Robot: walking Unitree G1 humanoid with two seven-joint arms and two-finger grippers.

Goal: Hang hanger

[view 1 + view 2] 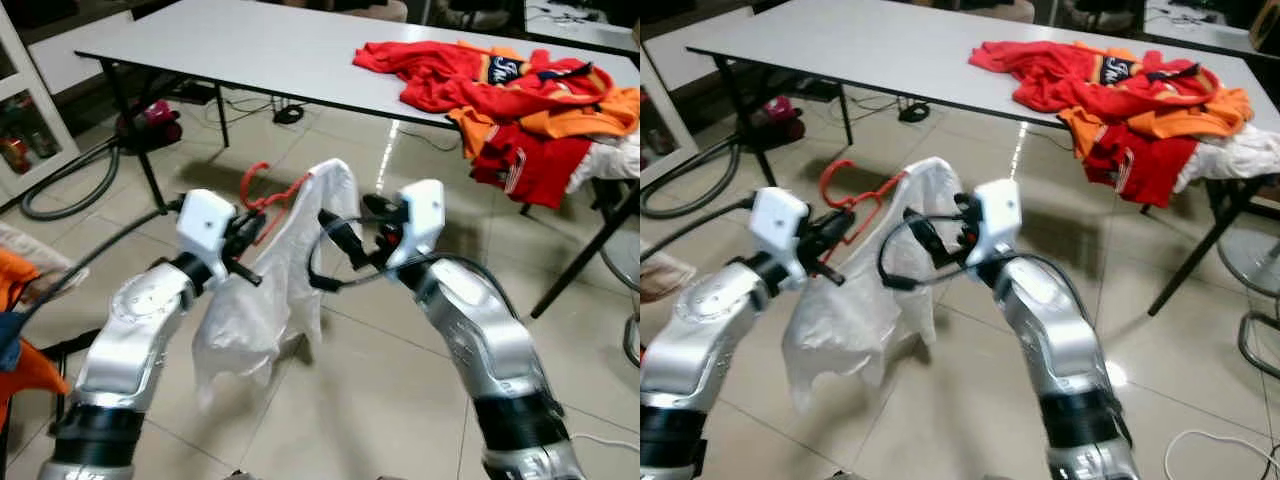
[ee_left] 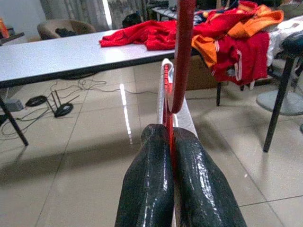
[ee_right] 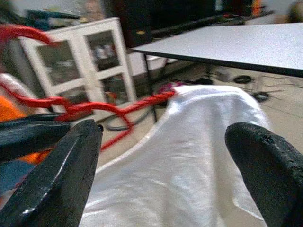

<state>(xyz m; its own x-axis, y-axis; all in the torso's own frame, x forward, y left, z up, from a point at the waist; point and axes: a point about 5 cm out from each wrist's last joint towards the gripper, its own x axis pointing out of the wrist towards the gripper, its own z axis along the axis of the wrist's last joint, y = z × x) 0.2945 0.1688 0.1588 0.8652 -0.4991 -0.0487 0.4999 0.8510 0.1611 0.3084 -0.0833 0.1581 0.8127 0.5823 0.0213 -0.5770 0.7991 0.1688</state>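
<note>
While the left gripper (image 2: pixel 171 156) is pinching the red hanger (image 1: pixel 268 192) tight, white garment (image 1: pixel 262 290) draping, right gripper (image 3: pixel 165 156) gaping wide beside it, holding nothing.

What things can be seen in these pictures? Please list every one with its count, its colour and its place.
Hanger: one, red, held up between the two arms.
Garment: one, white, draped on the hanger, hanging toward the floor.
Table: one, white top with black legs, ahead of the robot.
Clothes pile: one heap, red and orange, on the table's right end.
Hose: one, dark, on the floor at left.
Cabinet: one, white with glass doors, at left.
Floor: beige tiles.
Left gripper: black fingers shut on the hanger.
Right gripper: black fingers open, beside the garment.
</note>
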